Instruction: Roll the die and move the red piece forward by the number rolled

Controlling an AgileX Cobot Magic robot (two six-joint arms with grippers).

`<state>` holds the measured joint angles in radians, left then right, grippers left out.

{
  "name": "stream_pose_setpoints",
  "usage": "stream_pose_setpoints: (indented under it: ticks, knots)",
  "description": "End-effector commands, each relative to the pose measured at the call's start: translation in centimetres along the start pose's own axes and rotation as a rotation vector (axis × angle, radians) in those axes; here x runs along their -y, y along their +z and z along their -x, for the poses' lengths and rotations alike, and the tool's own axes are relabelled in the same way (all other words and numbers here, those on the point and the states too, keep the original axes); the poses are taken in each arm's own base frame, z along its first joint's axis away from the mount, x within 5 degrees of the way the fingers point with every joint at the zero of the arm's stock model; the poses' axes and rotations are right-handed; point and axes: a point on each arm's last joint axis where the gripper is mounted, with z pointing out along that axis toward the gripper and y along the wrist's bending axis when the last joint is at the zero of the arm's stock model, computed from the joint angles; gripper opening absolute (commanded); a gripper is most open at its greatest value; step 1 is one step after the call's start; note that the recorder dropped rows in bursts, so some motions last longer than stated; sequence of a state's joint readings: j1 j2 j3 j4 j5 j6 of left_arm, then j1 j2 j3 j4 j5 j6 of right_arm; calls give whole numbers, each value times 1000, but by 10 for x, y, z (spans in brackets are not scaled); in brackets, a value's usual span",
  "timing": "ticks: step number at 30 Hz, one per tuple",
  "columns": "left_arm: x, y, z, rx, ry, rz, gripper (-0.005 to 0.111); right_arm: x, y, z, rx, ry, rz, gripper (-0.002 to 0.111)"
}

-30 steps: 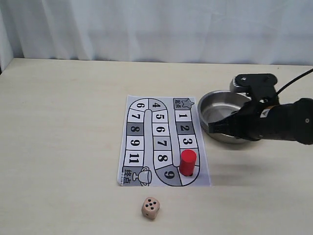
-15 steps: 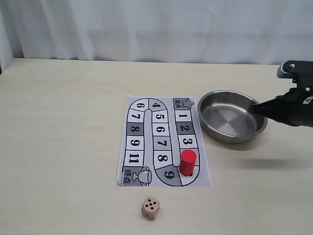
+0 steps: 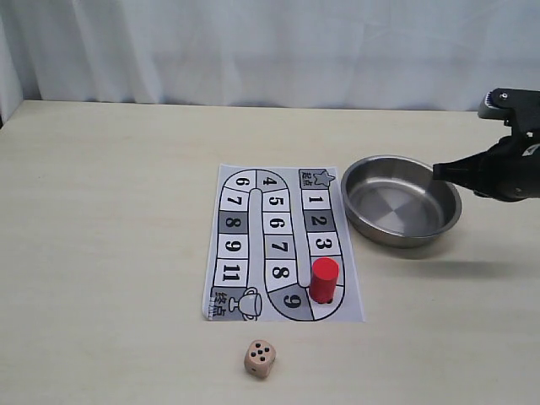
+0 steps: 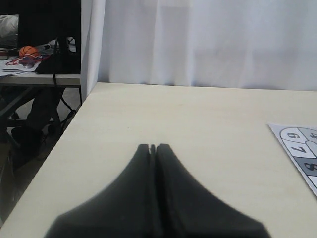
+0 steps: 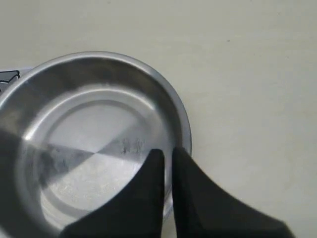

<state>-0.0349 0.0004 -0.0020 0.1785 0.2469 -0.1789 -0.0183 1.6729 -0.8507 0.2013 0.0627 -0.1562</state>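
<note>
The die (image 3: 261, 359) lies on the table in front of the board's near edge, with five pips on its top face. Upright on the paper game board (image 3: 240, 253) stands the red piece (image 3: 324, 280), on the right column's square just past the 3. My right gripper (image 3: 438, 171) (image 5: 167, 150) hovers over the right rim of the steel bowl, far from both; its fingers are shut with nothing between them. My left gripper (image 4: 153, 147) is shut and empty above bare table at the left, with only the board's corner (image 4: 297, 148) near it.
An empty steel bowl (image 3: 405, 243) (image 5: 99, 55) sits right of the board. A white curtain backs the table. In the left wrist view the table's left edge drops off beside another desk with clutter (image 4: 29, 52).
My right arm has pulled away from the bowl's near-left side to the right, then settled with its tip over the bowl's right rim. Die and red piece have not moved.
</note>
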Motion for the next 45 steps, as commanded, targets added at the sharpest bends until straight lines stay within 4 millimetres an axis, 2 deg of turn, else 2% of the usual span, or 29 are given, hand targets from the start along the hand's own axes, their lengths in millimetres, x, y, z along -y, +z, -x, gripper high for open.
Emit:
stream_pose_setpoints:
  ticks: [1,6,11,16,22,26,33,38,45]
  knots:
    - [0,0,1,11,-6,-3,0,-1,-3,8,-103,-4,26,5]
    - [0,0,1,11,-6,-3,0,-6,-12,14,-275,-7,64,5]
    - [0,0,1,11,-6,-3,0,0,-19,12,-399,15,0,5]
    - [0,0,1,11,-6,-3,0,2,-20,10,-427,-29,-22,5]
    - [0,0,1,11,-6,-3,0,2,-38,20,-367,-29,-21,5]
    - [0,0,1,11,-6,-3,0,1,-67,31,-280,-31,-19,5]
    - [0,0,1,11,-6,-3,0,-1,-136,43,-80,-33,-14,5]
    - [0,0,1,11,-6,-3,0,-2,-191,35,74,-35,-11,5]
    - [0,0,1,11,-6,-3,0,-2,-256,5,271,-37,-6,5]
